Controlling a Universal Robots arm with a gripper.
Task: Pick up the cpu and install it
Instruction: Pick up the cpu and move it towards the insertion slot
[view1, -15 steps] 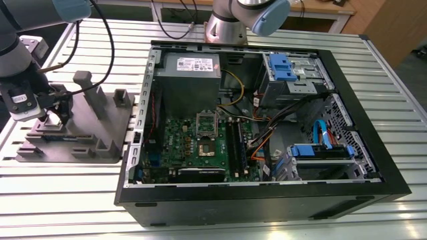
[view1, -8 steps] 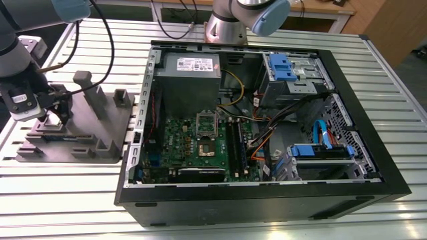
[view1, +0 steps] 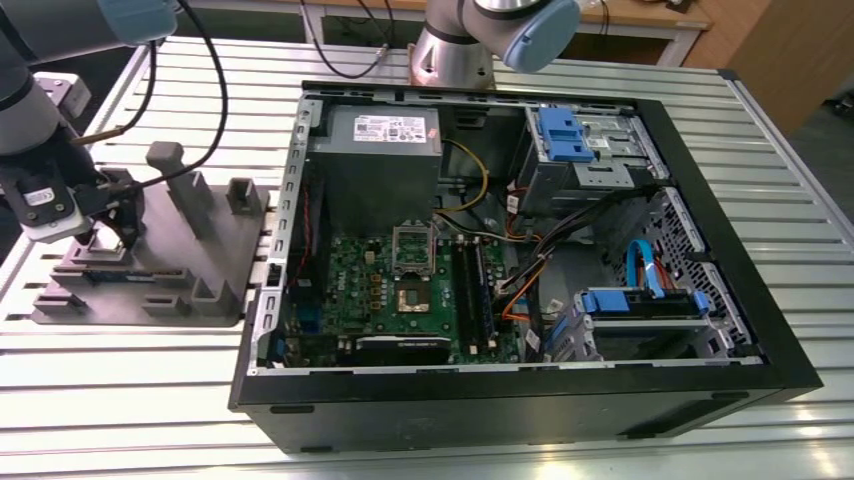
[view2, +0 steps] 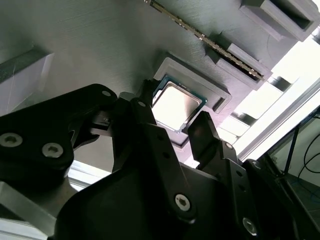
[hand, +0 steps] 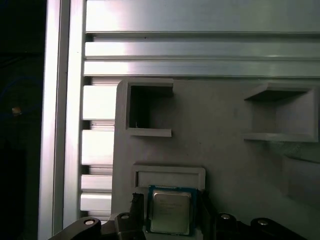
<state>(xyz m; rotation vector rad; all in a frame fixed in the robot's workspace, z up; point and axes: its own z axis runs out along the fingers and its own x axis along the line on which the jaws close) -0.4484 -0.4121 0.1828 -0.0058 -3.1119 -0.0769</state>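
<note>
Straddling the cpu (view2: 177, 106) near the tray's (view2: 100, 45) edge, the tool (view2: 174, 116) may or may not have a grip. A level hold on opposite rims should avoid tilting.

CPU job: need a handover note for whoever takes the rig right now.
Gripper: down on the grey tray at the exterior view's left, right at the cpu. I can't tell whether it has a grip.
Cpu: lying flat in its recess on the tray, metal top up, in both wrist views.
Socket: on the motherboard inside the open PC case, away from the gripper.
Done: gripper brought to the cpu.
Left: cpu not lifted, not installed.
</note>
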